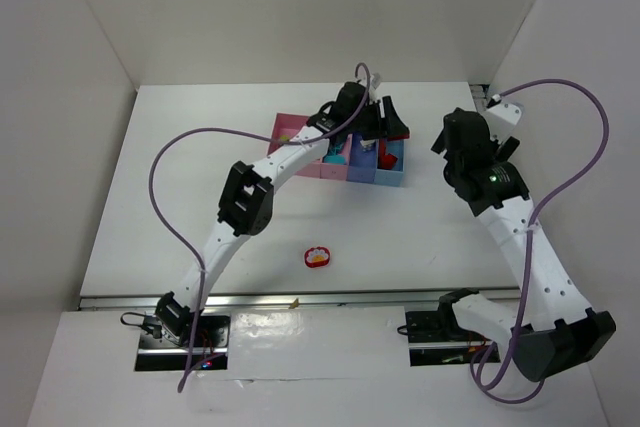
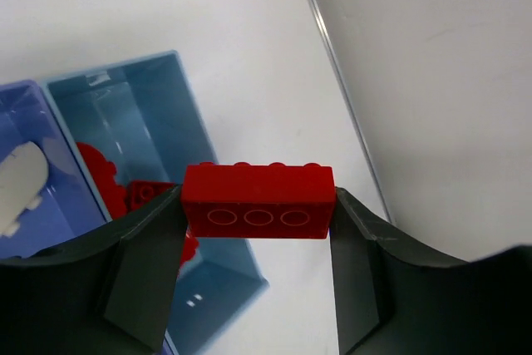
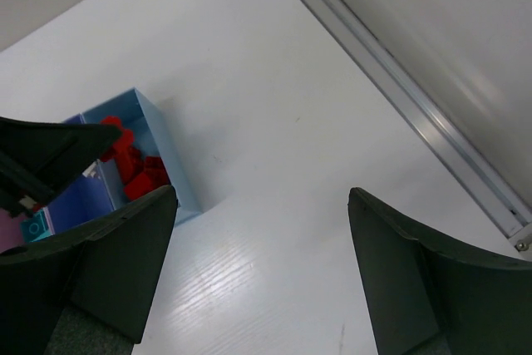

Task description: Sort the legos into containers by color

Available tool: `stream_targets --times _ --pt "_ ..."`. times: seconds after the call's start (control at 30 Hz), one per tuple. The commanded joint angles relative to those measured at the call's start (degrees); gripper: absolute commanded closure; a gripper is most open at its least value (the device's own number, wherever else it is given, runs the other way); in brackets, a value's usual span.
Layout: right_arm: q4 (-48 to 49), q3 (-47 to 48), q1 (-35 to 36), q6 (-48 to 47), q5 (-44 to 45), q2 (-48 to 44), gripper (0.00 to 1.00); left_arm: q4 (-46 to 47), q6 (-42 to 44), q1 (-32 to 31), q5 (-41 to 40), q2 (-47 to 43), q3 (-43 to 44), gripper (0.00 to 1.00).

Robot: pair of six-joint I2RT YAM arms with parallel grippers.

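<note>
My left gripper [image 2: 258,205] is shut on a red lego brick [image 2: 258,201] and holds it above the right edge of the light blue bin [image 2: 187,114], which holds several red bricks [image 2: 137,193]. From above the left gripper [image 1: 385,122] is over the row of pink and blue containers [image 1: 345,172]. A white brick [image 2: 21,176] lies in the darker blue bin. My right gripper [image 3: 262,205] is open and empty, above bare table right of the bins; from above it [image 1: 462,142] is right of them. A round red-rimmed piece [image 1: 318,257] lies on the table.
The light blue bin with red bricks [image 3: 137,168] shows at the left of the right wrist view. The table's far edge and the back wall are close behind. White walls enclose the table on both sides.
</note>
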Motion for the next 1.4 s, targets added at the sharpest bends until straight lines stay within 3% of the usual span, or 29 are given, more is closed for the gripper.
stream_targets --times 0.0,0.1,0.13,0.23,0.47,0.6,0.8,0.87,0.97,1.07,1.23,1.37 --pt "-2.5 2.3 -0.4 -0.4 3.4 -1.8 0.1 7.3 -1.1 0.1 -3.5 2.1 2.7 0.34" --pt "-1.5 1.7 -0.4 -1.0 1.6 -1.3 0.1 6.7 -0.5 0.6 -4.0 2.8 2.7 0.27" --pt "-1.5 1.7 -0.4 -1.0 1.6 -0.8 0.1 6.7 -0.5 0.6 -4.0 2.8 2.7 0.15" --pt "-0.3 1.7 -0.4 -1.6 0.2 -0.2 0.1 6.7 0.0 0.6 -1.3 3.4 2.7 0.0" --pt "2.0 -0.2 -0.4 -2.1 -1.8 -0.1 0.1 8.1 2.0 0.6 4.6 -2.8 0.5 0.0" --pt "3.2 -1.4 -0.4 -1.6 -4.7 -0.1 0.1 9.1 -2.5 0.6 8.8 -7.8 -0.2 0.0" --pt "5.1 -6.0 -0.4 -3.2 -12.3 -0.8 0.11 1.3 1.1 4.3 5.8 -20.3 -8.6 0.0" --pt "6.7 -9.8 0.4 -5.9 -20.6 -1.4 0.11 -1.5 2.8 7.4 3.9 -26.1 -13.1 0.0" --pt "9.4 -13.7 5.3 -10.8 -34.3 1.2 0.11 -10.1 5.4 10.3 -2.0 -31.6 -18.1 0.0" --pt "8.9 -13.7 14.5 -11.8 -40.3 6.9 0.08 -20.1 8.1 13.4 -7.5 -36.9 -18.8 0.0" --pt "10.5 -11.9 27.7 -13.7 -44.1 13.4 0.06 -21.9 9.0 15.7 -8.9 -46.3 -28.8 0.0" --pt "7.0 -9.0 36.9 -18.7 -43.5 19.9 0.06 -21.9 9.0 18.5 -2.5 -50.7 -34.4 0.0"
